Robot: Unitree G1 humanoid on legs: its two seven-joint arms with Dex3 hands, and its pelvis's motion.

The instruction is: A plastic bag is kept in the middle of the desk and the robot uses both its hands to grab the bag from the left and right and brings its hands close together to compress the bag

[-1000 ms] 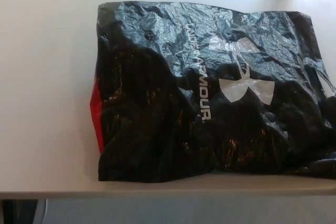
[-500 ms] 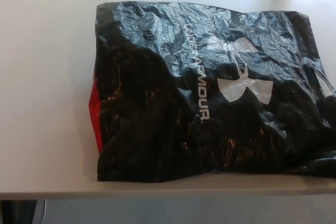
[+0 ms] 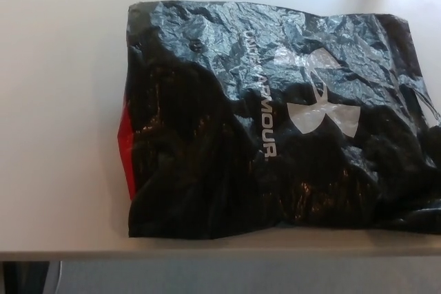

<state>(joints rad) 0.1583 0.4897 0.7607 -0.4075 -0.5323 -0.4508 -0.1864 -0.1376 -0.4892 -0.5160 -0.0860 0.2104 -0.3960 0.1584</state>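
- I see the pale desk [image 3: 62,101] filling my view, its near edge running along the bottom.
- On the desk lies the crumpled black plastic bag [image 3: 207,170], flat, reaching right to the picture's edge and close to the desk's near edge.
- On the bag: a white logo [image 3: 322,111] and lettering; a red strip [image 3: 125,153] at its left side.
- Neither hand shows, so I cannot tell their state.

The desk [image 3: 62,101] is bare on the bag's [image 3: 207,170] left. On the right the bag runs off the picture's edge, so that side is hidden.
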